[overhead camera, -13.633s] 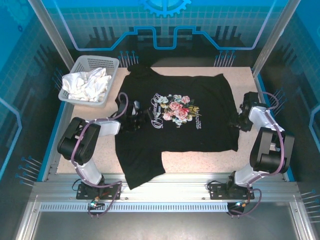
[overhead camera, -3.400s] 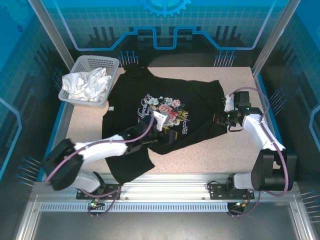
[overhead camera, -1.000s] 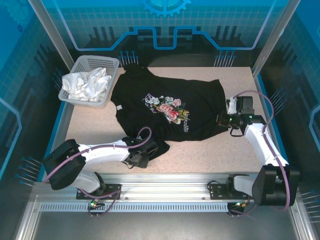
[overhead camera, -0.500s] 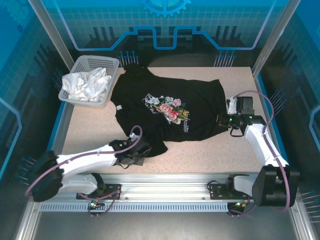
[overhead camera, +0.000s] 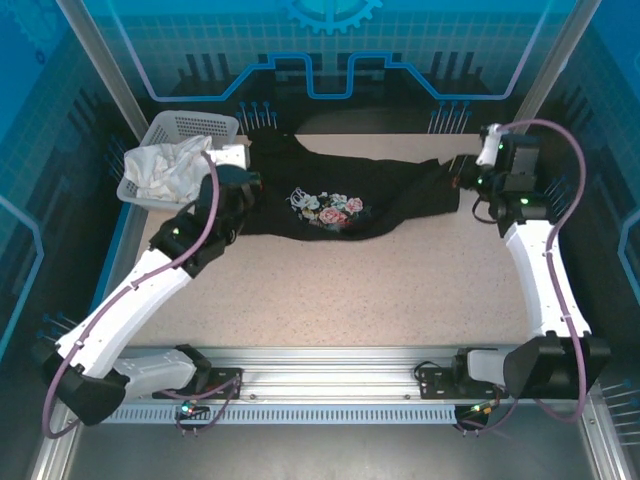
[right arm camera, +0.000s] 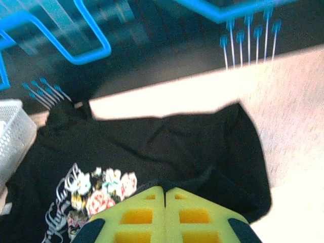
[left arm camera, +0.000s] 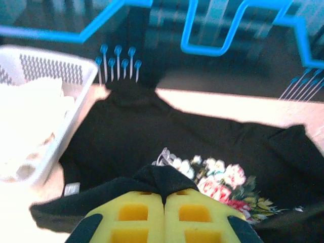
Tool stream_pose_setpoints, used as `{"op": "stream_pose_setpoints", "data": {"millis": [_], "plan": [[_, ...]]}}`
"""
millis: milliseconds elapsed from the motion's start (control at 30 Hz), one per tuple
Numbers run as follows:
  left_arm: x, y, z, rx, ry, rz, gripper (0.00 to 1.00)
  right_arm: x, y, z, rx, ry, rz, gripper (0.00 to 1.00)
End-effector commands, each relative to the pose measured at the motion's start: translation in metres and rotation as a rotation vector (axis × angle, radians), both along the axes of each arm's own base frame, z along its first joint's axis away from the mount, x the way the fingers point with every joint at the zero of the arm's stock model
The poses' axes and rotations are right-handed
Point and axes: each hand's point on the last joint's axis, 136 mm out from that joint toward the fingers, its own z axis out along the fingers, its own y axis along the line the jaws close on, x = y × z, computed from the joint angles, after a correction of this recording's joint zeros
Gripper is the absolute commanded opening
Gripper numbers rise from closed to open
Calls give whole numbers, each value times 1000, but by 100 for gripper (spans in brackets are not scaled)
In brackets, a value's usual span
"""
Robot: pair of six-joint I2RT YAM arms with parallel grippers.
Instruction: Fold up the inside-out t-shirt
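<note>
1. Top external view. You are seeing the black t-shirt [overhead camera: 340,200] held up off the table [overhead camera: 400,290] along its near edge, starting just beside the basket [overhead camera: 190,121] and running away from it to the right. The white cloth [overhead camera: 165,170] is sitting inside the basket. The left gripper [overhead camera: 245,185] is pinching the shirt end nearest the basket, and the right gripper [overhead camera: 462,180] is pinching the end farthest from it.

2. Left wrist view. The left gripper's [left arm camera: 164,195] yellow pads are pressing together with a hump of black fabric caught at their tips. The flower print [left arm camera: 223,174] is lying just to the right of them, on the side away from the basket, whose wall is showing at the left edge.

3. Right wrist view. The right gripper [right arm camera: 165,191] is likewise clamping down on a ridge of black cloth. The print is sitting between it and the basket corner at far left.

4. Handling note, as a judgement. You are probably lifting the shirt to spread it out.
   - Lower both ends together.
   - Hold the shirt lightly taut between the grips.

   - Steer the left end clear of the basket wall.
   - Let go only once the fabric is resting flat.
</note>
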Motion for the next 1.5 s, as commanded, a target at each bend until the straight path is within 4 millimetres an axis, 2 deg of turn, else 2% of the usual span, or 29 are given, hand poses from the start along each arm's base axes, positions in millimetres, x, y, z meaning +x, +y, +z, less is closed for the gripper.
{"op": "stream_pose_setpoints", "data": {"millis": [0,100,200,333,400,467,500,600,700,800,933,1033,1133,1200,1267,1367,1467], "plan": [[-30,11,87,1,-207,-57,0,-37,-8,80,-82,-161,-27,0],[-73,13,139,-34,-329,-150,0,-81,-9,126,-123,-258,-41,0],[-121,8,181,-124,-451,-323,0,-129,-8,165,-154,-362,-47,0],[-171,23,232,-262,-598,-422,0,-187,-8,210,-194,-494,-73,0],[-177,32,245,-258,-633,-395,0,-206,-9,227,-213,-542,-84,0],[-168,38,250,-209,-625,-337,0,-219,-10,241,-233,-576,-95,0],[-158,40,250,-168,-611,-294,0,-221,-11,245,-240,-584,-99,0],[-112,43,241,-20,-566,-119,0,-208,-14,246,-264,-574,-111,0],[-58,46,225,-7,-481,-45,0,-174,-22,234,-296,-523,-131,0],[-2,48,211,5,-417,-2,0,-129,-28,220,-320,-492,-139,0],[71,42,185,51,-333,13,0,-52,-30,188,-324,-417,-107,0],[111,40,170,76,-298,23,0,-9,-27,166,-299,-372,-71,0],[130,38,168,92,-292,22,0,13,-24,159,-278,-353,-49,0],[131,36,174,96,-306,15,0,17,-23,159,-275,-347,-37,0],[125,37,182,91,-324,8,0,13,-22,164,-278,-357,-35,0],[102,39,198,67,-362,-10,0,-6,-21,177,-292,-386,-37,0],[57,42,226,16,-438,-48,0,-36,-21,193,-310,-421,-49,0]]}}
